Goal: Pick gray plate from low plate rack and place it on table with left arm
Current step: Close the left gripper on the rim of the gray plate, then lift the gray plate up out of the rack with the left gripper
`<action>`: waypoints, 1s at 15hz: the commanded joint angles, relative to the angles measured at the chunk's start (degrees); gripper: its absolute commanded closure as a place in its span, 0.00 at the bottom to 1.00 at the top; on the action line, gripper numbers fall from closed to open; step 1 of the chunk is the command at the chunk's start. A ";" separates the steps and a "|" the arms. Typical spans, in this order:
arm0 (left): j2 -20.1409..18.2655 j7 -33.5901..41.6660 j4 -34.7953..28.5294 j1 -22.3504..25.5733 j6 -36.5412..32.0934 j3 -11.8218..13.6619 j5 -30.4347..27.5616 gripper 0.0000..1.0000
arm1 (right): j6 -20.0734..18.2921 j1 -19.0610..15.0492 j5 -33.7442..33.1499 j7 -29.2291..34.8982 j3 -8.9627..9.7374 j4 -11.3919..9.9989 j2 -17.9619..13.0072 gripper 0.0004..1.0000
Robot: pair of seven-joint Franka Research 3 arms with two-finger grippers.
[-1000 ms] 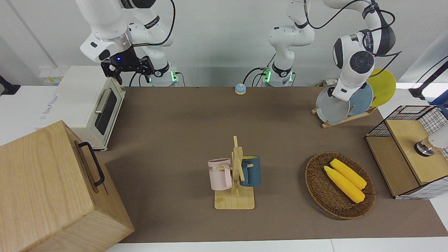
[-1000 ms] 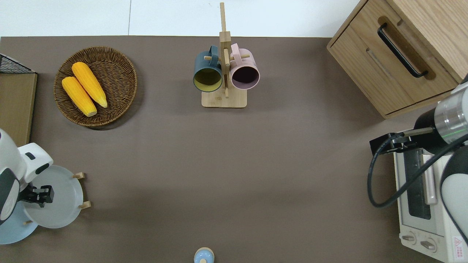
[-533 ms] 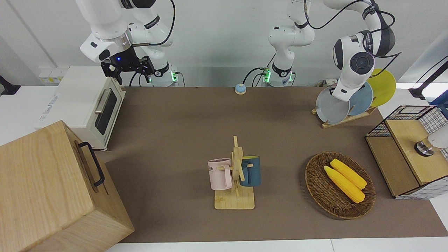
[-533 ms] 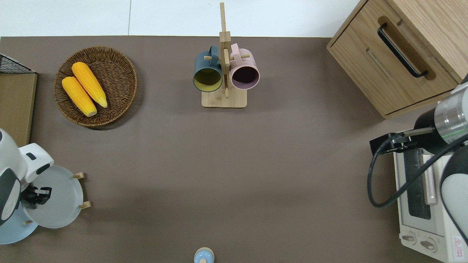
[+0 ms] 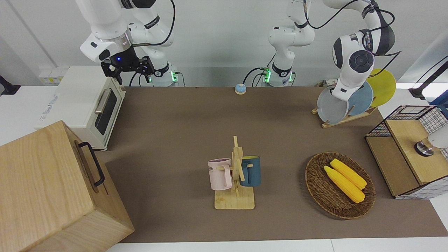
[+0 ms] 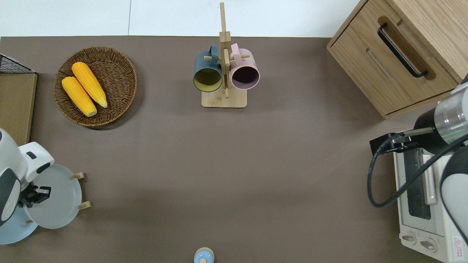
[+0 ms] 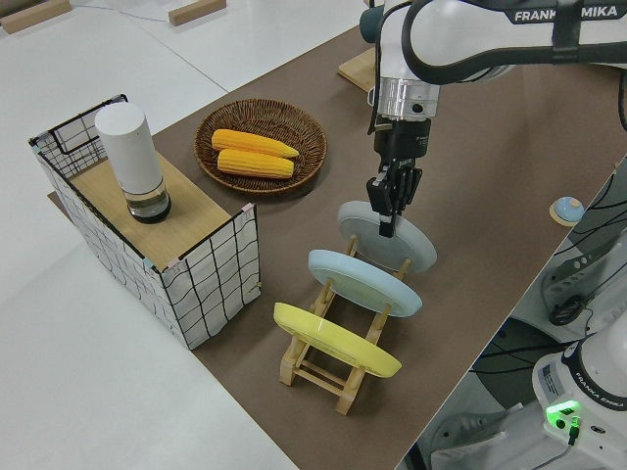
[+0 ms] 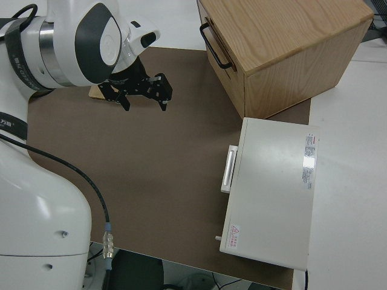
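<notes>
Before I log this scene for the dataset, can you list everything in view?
gray plate: 1, light gray, in low plate rack, slot nearest the robots' bases
light-blue plate: 1, middle slot
yellow plate: 1, slot farthest from the robots' bases
wicker basket: 1, brown, holds 2 yellow corn cobs
mug stand: 1, wood, holds dark-blue mug and pink mug
bell: 1, blue
wooden cabinet: 1
toaster oven: 1, white
wire crate: 1, white canister on top
table: brown mat
left gripper: fingers at the gray plate's top rim
right gripper: parked, open
</notes>
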 commanded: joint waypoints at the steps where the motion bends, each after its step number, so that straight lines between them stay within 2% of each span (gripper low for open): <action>1: -0.93 -0.07 1.76 -0.33 -2.01 0.08 1.00 0.87 | -0.82 -1.47 -0.38 0.73 1.34 0.55 -0.14 0.02; 9: -1.37 1.16 11.43 -0.42 -12.91 -1.59 0.30 0.89 | -0.82 -1.47 -0.38 0.73 1.34 0.55 -0.14 0.02; 11: -1.81 2.39 14.06 -0.42 -14.85 -1.86 -5.04 0.89 | -0.82 -1.47 -0.38 0.73 1.34 0.55 -0.14 0.02; 15: -2.25 1.43 14.52 -0.33 -13.72 -1.33 -18.48 0.89 | -0.82 -1.47 -0.38 0.73 1.34 0.55 -0.14 0.02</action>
